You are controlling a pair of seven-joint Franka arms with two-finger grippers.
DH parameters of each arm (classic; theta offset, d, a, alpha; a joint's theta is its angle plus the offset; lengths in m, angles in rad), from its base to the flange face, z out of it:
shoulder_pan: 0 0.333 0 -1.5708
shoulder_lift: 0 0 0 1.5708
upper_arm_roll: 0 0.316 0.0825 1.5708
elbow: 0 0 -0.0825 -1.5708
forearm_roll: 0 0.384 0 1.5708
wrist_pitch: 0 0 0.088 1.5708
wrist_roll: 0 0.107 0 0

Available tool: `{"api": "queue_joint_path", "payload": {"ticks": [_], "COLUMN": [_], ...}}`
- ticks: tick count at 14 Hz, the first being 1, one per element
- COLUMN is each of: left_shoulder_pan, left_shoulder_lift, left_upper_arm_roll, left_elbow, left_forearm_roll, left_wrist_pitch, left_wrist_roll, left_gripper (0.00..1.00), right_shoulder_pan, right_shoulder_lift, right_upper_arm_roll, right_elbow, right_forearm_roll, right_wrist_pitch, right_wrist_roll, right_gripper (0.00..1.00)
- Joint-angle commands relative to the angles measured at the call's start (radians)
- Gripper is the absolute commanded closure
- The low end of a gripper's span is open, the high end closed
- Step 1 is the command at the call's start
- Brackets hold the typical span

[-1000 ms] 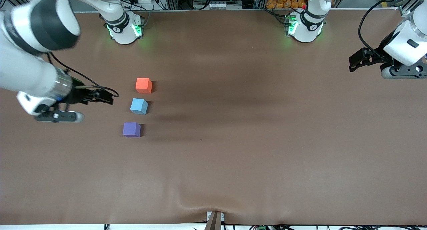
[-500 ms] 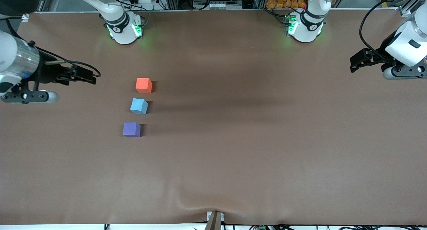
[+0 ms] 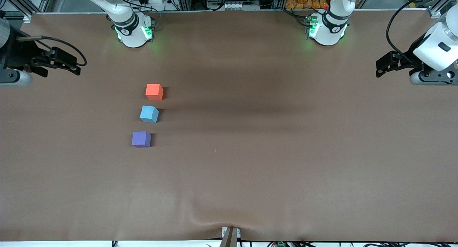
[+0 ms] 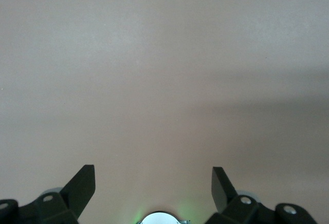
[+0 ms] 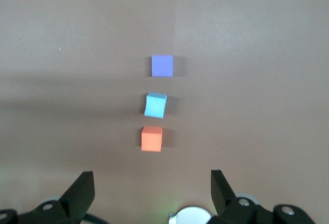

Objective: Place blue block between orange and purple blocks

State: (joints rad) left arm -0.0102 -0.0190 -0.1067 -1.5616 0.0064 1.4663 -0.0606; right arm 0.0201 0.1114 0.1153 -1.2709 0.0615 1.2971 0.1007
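Note:
Three small cubes stand in a row toward the right arm's end of the table. The orange block is farthest from the front camera, the purple block nearest. The blue block sits between them, slightly turned, touching neither. My right gripper is open and empty, up over bare table at the right arm's end, apart from the cubes. Its wrist view shows the orange, blue and purple blocks ahead of the open gripper. My left gripper is open and empty, waiting over the left arm's end; its wrist view shows the gripper over bare table.
The two arm bases stand at the table's edge farthest from the front camera. The brown table cover has a wrinkle by a clamp at the near edge.
My right gripper has pulled away from the cubes toward the right arm's end of the table, empty. The three cubes and the left gripper have not moved.

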Motion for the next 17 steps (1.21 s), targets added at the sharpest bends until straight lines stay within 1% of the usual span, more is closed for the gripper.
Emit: {"api": "queue_joint_path", "payload": {"ticks": [1, 4, 8, 10, 17], "left_shoulder_pan": [0.016, 0.021, 0.022, 0.035, 0.056], "left_shoulder_lift": [0.004, 0.005, 0.005, 0.013, 0.024], "left_upper_arm_roll": [-0.004, -0.004, -0.002, -0.002, -0.002], "left_elbow": [0.011, 0.009, 0.008, 0.009, 0.009], "left_forearm_roll": [-0.020, -0.022, -0.019, -0.014, -0.019], "left_wrist_pitch": [0.000, 0.000, 0.000, 0.000, 0.000], "left_wrist_roll": [0.025, 0.025, 0.012, 0.007, 0.005], "left_gripper": [0.00, 0.00, 0.00, 0.00, 0.00], "right_shoulder_pan": [-0.025, -0.029, -0.031, -0.028, -0.028], "right_shoulder_lift": [-0.133, -0.147, -0.147, -0.148, -0.150], "right_upper_arm_roll": [0.004, 0.004, 0.003, -0.025, -0.031], "right_elbow": [-0.200, -0.222, -0.222, -0.223, -0.226], "right_forearm_roll": [-0.020, -0.020, -0.020, -0.019, -0.005], "right_wrist_pitch": [0.097, 0.099, 0.102, 0.099, 0.094], "right_wrist_roll": [-0.074, -0.090, -0.123, -0.176, -0.177], "right_gripper": [0.00, 0.00, 0.00, 0.00, 0.00]}}
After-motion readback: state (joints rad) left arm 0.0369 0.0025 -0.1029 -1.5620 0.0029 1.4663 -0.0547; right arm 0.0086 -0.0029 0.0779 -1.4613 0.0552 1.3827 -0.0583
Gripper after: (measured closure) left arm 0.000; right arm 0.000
